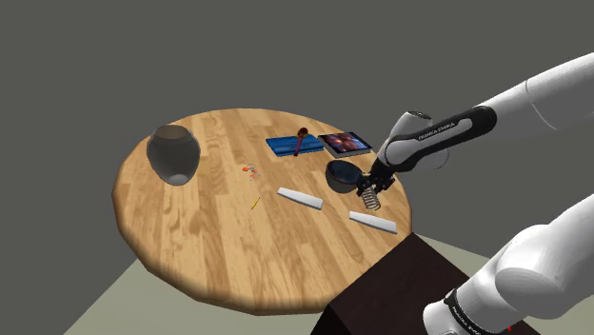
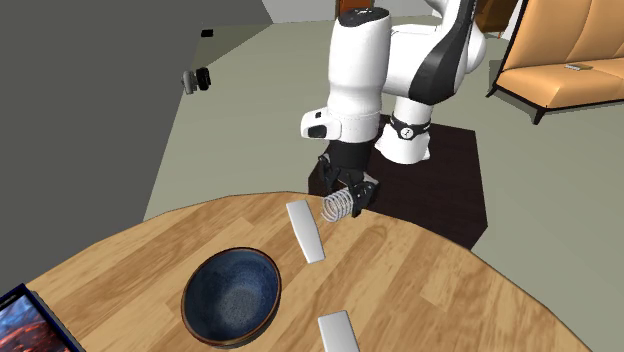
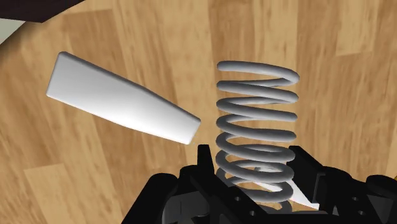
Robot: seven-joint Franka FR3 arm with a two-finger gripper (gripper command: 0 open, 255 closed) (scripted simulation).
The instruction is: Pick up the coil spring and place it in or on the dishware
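Observation:
A grey coil spring [image 3: 257,133] is clasped between my black fingers and hangs above the round wooden table [image 1: 219,238]. In the shoulder view the gripper [image 1: 368,190] holds the spring [image 1: 369,198] just to the right of the dark blue bowl [image 1: 344,174]. In the second exterior view the gripper [image 2: 345,195] carries the spring [image 2: 338,206] over the table's far edge, beyond the bowl [image 2: 232,296].
Two white flat wedges [image 1: 300,198] [image 1: 372,222] lie on the table near the bowl; one wedge [image 3: 121,99] shows beside the spring. A grey vase [image 1: 172,153], a blue flat object with a red spoon [image 1: 295,145], a picture tile [image 1: 345,143] and small bits [image 1: 251,173] also rest there.

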